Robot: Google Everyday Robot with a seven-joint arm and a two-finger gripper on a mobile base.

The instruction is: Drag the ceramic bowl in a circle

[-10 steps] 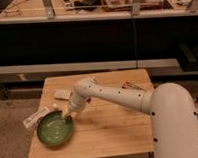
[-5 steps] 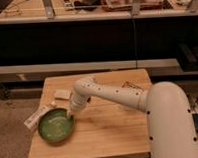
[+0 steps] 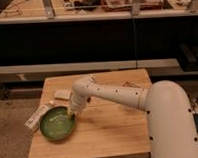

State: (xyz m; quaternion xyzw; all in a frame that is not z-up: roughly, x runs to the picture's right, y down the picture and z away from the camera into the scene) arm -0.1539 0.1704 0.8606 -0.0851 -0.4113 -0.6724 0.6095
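On the left of the wooden table [image 3: 110, 135] we see a long pale bottle [image 3: 35, 117] just beside the ceramic bowl [image 3: 55, 126]. The green bowl sits on the table's left side, toward the near edge. The gripper [image 3: 72, 113] meets the bowl's right rim; we cannot tell whether it is clamped there. The white arm [image 3: 113, 95] stretches away right.

upright green ceramic bowl [image 3: 55, 127], hand [image 3: 71, 113] at rim
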